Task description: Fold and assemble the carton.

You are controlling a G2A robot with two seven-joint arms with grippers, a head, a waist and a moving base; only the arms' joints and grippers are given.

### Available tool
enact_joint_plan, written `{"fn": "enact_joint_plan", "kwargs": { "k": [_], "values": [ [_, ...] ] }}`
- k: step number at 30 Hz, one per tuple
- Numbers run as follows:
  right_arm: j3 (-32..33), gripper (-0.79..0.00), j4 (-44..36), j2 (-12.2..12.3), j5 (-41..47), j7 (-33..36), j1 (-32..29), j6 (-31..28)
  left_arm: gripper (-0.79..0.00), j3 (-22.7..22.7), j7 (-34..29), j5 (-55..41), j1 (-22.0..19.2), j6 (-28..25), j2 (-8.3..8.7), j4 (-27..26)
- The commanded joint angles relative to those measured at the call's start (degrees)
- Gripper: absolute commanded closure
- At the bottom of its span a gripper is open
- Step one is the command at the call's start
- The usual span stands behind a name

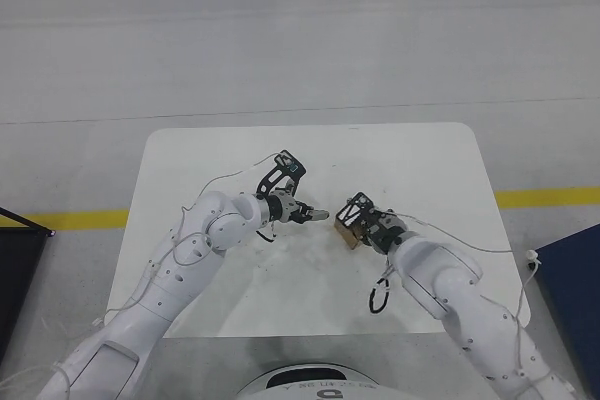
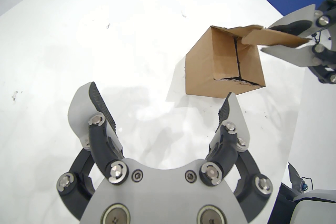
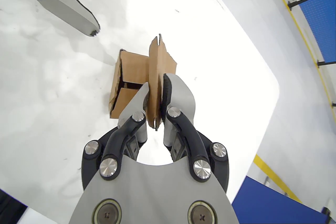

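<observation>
A small brown carton (image 1: 347,234) stands near the middle of the white table (image 1: 220,160). It is partly folded, with its inner flaps closed and one outer flap (image 3: 155,78) sticking out. My right gripper (image 3: 155,89) is shut on that flap of the carton (image 3: 126,83). In the left wrist view the carton (image 2: 223,67) sits tilted, its flap (image 2: 273,37) clamped by the right gripper (image 2: 286,38). My left gripper (image 2: 160,97) hangs open a short way beside the carton, holding nothing; the top view shows this left gripper (image 1: 318,214) just left of the carton.
The table's bare surface spreads on all sides of the carton. Blue panels (image 1: 590,290) stand off the table's right side, and a yellow floor line (image 1: 560,195) runs behind. A dark frame (image 1: 0,260) stands at the left.
</observation>
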Motion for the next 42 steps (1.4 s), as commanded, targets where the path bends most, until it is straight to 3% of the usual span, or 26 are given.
{"fn": "enact_joint_plan", "kwargs": {
  "k": [1, 11, 23, 32, 42],
  "values": [
    [2.0, -0.763, 0.2, 0.0, 7.2, -1.7, -0.5, -0.9, -0.785, 0.0, 0.0, 0.0, 0.0, 0.0, 0.00, 0.0],
    [16.7, -0.763, 4.5, 0.7, 34.2, -8.9, -3.0, -6.8, -0.785, 0.0, 0.0, 0.0, 0.0, 0.0, 0.00, 0.0],
    [15.2, -0.733, 14.9, 0.5, 36.1, -9.1, -0.3, -5.5, -0.785, 0.0, 0.0, 0.0, 0.0, 0.0, 0.00, 0.0],
    [15.1, -0.570, 18.1, 0.4, 44.8, -7.8, 0.8, -6.6, -0.785, 0.0, 0.0, 0.0, 0.0, 0.0, 0.00, 0.0],
    [14.4, -0.610, 19.5, 0.5, 45.3, -5.8, 1.3, -5.3, -0.785, 0.0, 0.0, 0.0, 0.0, 0.0, 0.00, 0.0]
  ]
}}
